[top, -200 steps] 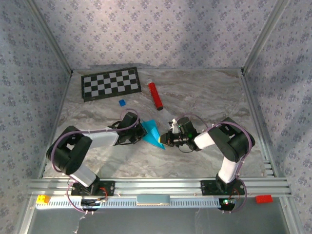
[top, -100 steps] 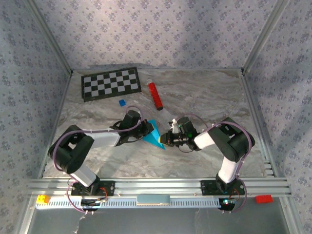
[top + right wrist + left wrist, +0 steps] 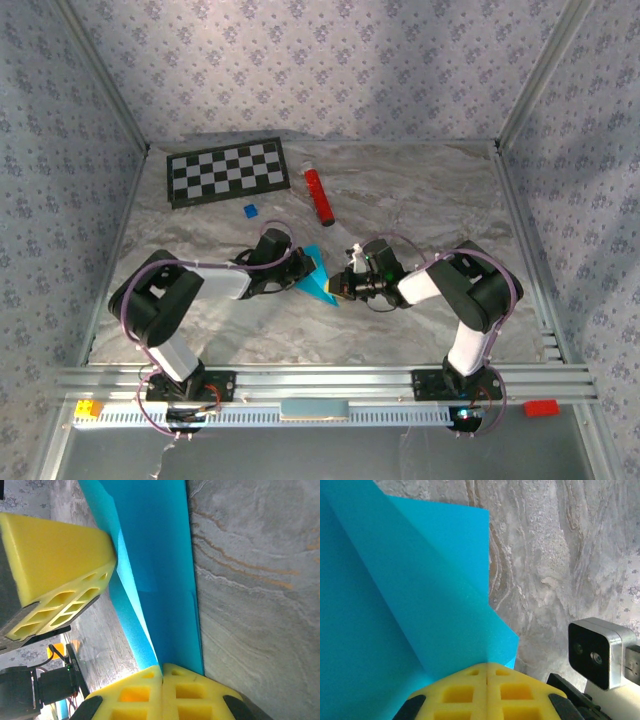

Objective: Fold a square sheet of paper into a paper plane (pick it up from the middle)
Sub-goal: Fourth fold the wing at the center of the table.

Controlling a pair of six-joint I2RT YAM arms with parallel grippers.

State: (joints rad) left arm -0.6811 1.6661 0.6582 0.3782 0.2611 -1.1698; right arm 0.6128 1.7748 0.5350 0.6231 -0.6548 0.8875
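Paper, look: the cyan-blue paper (image 3: 318, 280) is bright and matte, folded into layered flaps. The top view shows a small wedge with its point toward the near right.
Paper, close up: in the left wrist view (image 3: 395, 605) a diagonal fold edge crosses it, and a squared corner flap lies behind. In the right wrist view (image 3: 155, 555) it is a long narrow band whose crease runs down to the pads.
Paper, place: mid-table on the marbled table (image 3: 420, 200), between the two grippers.
Left gripper (image 3: 306, 268): its yellow pads are pressed together (image 3: 486, 667), with the paper's lower edge running in at their tips. It touches the wedge's left side.
Right gripper (image 3: 341, 288): its pads are closed seam to seam (image 3: 162, 670), pinching the narrow end of the paper on the wedge's right side.
Further back: a red cylinder (image 3: 319, 196), a dark-blue block (image 3: 250, 211) and a checkerboard (image 3: 226, 171) lie well apart from the paper.
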